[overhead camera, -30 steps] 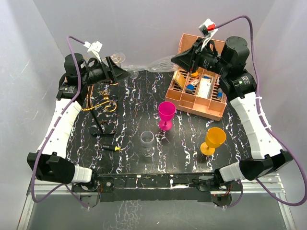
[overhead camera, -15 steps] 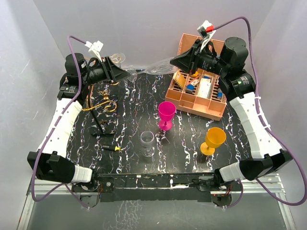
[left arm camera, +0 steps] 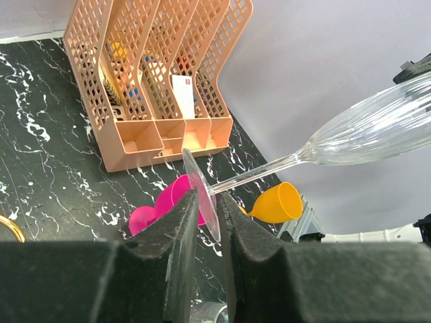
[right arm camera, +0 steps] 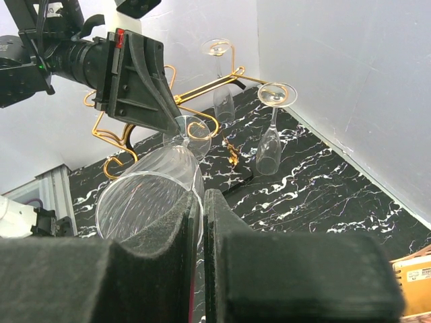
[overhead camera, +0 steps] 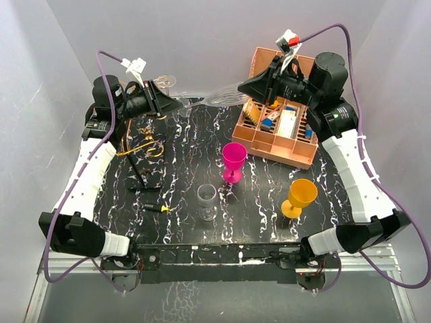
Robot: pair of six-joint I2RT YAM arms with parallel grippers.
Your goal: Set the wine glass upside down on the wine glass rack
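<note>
FAR EDGE OF THE TABLE: We found the wine glass (overhead camera: 219, 94), a clear fluted one, held off the black marbled table (overhead camera: 269, 202) and stretched between both arms. Its long axis ran left to right, almost level. The foot pointed left and the open mouth pointed right.

The right gripper (overhead camera: 244, 84) was clamped on the rim, with one finger inside the bowl and one outside. The left gripper (left arm camera: 207, 198) had the thin disc of the foot (left arm camera: 201, 176) between its jaws, which stood only a sliver apart. We could not tell whether the pads were pressing on the disc or merely flanking it.

The gold wire wine glass rack (overhead camera: 143, 144) stood at the far left of the table, just to the near side of the left gripper and well away from the right one. Two clear glasses already hung from its scrolled arms (right arm camera: 202, 84), bowls down.

We judged the left arm the nearer by far, and it had the end of the glass that a rack arm must catch. To hang, the glass would need its bowl swung down from level once the right gripper let go of the rim.
</note>
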